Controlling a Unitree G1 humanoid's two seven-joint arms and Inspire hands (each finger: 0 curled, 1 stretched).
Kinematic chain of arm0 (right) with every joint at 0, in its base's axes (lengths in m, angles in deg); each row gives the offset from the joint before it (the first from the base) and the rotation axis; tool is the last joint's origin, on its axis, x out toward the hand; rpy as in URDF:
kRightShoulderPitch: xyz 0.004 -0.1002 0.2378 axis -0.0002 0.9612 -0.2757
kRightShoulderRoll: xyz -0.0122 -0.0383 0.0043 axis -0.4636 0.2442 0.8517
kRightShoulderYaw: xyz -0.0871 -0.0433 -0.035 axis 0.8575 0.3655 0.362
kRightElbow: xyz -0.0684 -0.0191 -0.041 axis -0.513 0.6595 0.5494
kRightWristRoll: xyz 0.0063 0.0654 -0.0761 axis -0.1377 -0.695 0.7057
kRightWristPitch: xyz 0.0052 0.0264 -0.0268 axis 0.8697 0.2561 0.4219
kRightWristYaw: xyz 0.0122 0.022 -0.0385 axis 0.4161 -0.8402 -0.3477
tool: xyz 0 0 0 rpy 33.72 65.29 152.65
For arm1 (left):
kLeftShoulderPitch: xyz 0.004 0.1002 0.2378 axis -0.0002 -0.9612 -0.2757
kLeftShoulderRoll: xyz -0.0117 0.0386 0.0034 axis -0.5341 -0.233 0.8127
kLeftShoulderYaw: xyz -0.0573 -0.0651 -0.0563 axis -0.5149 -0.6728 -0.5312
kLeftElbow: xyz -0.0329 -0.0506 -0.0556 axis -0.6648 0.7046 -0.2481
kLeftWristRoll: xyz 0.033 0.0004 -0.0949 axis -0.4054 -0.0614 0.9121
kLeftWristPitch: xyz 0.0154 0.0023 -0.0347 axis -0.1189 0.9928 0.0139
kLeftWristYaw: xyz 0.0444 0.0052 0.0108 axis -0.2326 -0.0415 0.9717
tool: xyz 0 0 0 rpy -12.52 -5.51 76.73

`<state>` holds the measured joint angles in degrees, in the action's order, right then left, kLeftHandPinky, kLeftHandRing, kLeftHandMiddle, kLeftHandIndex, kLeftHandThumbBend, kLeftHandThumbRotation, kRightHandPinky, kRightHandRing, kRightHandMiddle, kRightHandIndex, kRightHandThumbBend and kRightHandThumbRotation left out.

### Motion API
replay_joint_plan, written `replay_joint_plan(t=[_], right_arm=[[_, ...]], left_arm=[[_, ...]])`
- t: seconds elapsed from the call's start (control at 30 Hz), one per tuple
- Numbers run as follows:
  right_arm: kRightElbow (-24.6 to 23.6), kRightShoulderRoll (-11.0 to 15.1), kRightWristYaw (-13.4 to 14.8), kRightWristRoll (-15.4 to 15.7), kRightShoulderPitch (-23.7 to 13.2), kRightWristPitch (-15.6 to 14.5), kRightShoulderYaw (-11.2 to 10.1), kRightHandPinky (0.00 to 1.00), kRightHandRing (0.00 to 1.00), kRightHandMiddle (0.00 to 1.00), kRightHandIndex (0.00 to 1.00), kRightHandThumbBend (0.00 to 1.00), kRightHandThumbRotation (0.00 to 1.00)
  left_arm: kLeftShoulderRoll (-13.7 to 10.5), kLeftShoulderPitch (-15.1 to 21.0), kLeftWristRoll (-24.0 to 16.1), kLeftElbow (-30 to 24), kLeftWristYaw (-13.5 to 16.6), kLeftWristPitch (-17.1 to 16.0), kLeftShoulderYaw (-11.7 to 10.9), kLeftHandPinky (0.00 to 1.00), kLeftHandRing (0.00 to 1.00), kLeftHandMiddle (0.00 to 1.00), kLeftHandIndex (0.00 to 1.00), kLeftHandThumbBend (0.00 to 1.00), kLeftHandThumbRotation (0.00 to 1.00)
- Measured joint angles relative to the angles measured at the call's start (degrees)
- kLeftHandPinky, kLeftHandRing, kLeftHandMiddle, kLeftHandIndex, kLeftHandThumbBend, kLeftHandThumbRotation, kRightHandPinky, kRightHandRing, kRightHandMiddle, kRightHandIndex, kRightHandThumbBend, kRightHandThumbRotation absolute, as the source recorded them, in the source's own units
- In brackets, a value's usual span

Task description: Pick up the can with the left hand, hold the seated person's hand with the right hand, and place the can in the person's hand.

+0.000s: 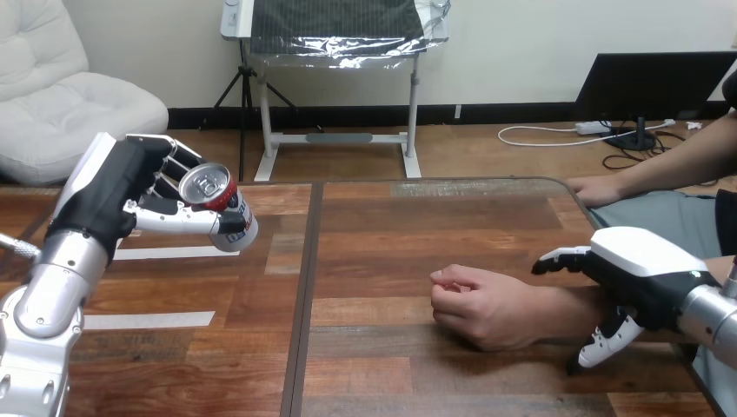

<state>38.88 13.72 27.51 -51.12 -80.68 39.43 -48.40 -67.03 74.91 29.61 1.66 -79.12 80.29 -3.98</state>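
The left hand (113,195) is raised above the wooden table (374,252) at about nine o'clock in the head view. Its fingers and thumb are curled round the can (219,208). The can is held clear of the tabletop and tilted, with its silver top facing up and toward ten o'clock and its base pointing toward four o'clock.

The person's hand (482,304) rests on the table at about four o'clock from the centre. It is loosely closed, with the knuckles pointing toward nine o'clock, and it is well apart from the can.

The right hand (639,278) comes in from the three o'clock side and sits over the person's forearm, just behind the wrist. Its fingers (556,259) reach out fairly straight on the far side of the arm, and its thumb (601,346) hangs down on the near side. The hand is spread and not clamped. It may be touching the forearm, but that is hard to make out.

The person's other hand (600,187) lies at the table's far edge at about two o'clock.
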Motion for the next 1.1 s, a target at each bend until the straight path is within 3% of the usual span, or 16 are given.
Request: replay_joint_plan(t=[0.5,1.1], right_arm=[[2.4,-0.2,-0.1,0.2,-2.6,-2.5,2.1,0.72,0.86,0.87,0.86,0.93,0.22],[6.2,-0.4,-0.3,0.1,-5.0,-3.0,4.2,0.69,0.86,0.87,0.87,0.88,0.26]], left_arm=[[0.0,-0.5,0.0,-0.4,-0.1,0.6,0.0,0.31,0.36,0.39,0.42,0.78,0.00],[0.0,-0.6,0.1,-1.8,-0.5,1.2,0.0,0.29,0.35,0.39,0.42,0.78,0.00]])
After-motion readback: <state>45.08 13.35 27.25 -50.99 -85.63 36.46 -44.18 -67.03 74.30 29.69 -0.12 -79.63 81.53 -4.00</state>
